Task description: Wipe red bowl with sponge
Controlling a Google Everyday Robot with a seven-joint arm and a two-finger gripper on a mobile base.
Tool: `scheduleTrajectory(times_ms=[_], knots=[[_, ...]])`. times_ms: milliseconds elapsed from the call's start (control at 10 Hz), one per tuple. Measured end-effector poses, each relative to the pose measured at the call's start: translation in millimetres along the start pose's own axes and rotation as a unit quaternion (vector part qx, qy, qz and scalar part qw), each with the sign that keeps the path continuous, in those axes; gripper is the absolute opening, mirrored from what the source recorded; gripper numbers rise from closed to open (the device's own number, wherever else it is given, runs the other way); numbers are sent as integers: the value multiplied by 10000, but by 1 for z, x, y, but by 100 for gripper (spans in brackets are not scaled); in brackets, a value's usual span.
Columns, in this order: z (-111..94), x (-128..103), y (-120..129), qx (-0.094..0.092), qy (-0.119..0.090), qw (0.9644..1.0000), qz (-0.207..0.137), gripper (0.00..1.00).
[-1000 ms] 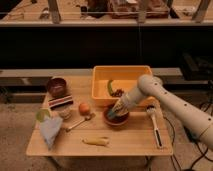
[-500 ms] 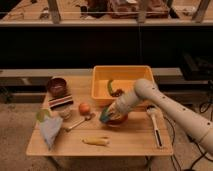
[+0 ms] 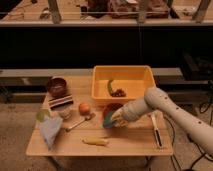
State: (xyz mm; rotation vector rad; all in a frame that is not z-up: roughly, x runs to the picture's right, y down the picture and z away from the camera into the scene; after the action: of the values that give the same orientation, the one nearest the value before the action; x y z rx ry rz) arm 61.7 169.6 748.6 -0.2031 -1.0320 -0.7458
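Here's the wooden table (image 3: 127, 146), and the white arm (image 3: 161, 103) reaches in from the right, angling down and to the left across the front half. The gripper (image 3: 114, 120) is low over the near side of the red bowl (image 3: 111, 108), just in front of the yellow tub (image 3: 131, 71). Its jaws are closed on the sponge (image 3: 107, 120), and the teal pad shows at the tip, standing on edge on the gripper's left. The sponge is pressed against the bowl's front-left rim, so only the far part of the orange-red bowl shows above the gripper. The bowl sits on the table almost touching the tub's front wall.

Inside the tub lie a green pepper-shaped thing (image 3: 110, 87) and, just beside it, a small dark bunch (image 3: 119, 92). Left of the red bowl there's an orange fruit (image 3: 84, 107), near it but apart, and a spoon (image 3: 76, 124) lies slanted in front of the fruit. Further left, a maroon bowl (image 3: 56, 86) stands at the back corner, well apart from the action. A pale blue cloth (image 3: 50, 132) drapes at the front-left edge. A pale yellow, elongated thing (image 3: 95, 142) lies near the front edge, in front of the gripper. On the right a long-handled tool (image 3: 156, 132) lies lengthwise, under the arm's line
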Motion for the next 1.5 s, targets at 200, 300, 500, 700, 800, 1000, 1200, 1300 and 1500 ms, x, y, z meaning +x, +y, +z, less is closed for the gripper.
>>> scheduleTrajectory(times_ms=[200, 300, 500, 700, 800, 1000, 1200, 1300, 1500], knots=[[-8, 1, 16, -138, 70, 9999, 65, 0], [-13, 5, 24, -199, 146, 9996, 128, 0], [-20, 17, 29, -397, 307, 9985, 202, 0], [-26, 36, 36, -581, 468, 9966, 354, 0], [-26, 45, 37, -617, 530, 9958, 418, 0], [-22, 54, 31, -603, 570, 9957, 406, 0], [-10, 59, 10, -569, 549, 9966, 237, 0], [-5, 59, -1, -557, 527, 9969, 150, 0], [3, 59, -19, -530, 464, 9975, -23, 0]])
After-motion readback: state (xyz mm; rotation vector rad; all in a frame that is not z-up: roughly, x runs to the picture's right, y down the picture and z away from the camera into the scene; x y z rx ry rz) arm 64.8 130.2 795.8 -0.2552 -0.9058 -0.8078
